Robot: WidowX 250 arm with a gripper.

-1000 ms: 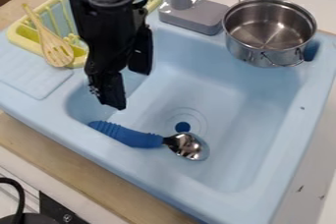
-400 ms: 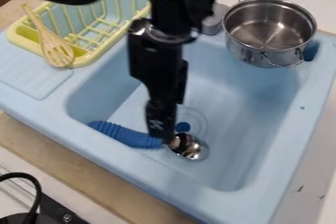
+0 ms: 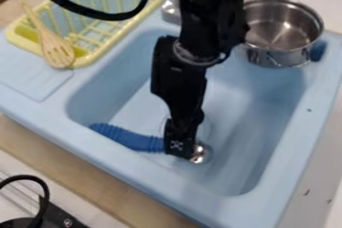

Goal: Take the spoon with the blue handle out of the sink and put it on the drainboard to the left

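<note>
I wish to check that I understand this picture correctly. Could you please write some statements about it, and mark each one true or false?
1. The wooden spatula rests on the yellow dish rack. True.
2. The metal pot stands at the sink's drain. False: it is at a corner of the sink, up on the rim.
3. The spoon has a blue handle. True.
4. The gripper is above the rack. False: it is at the spoon.
</note>
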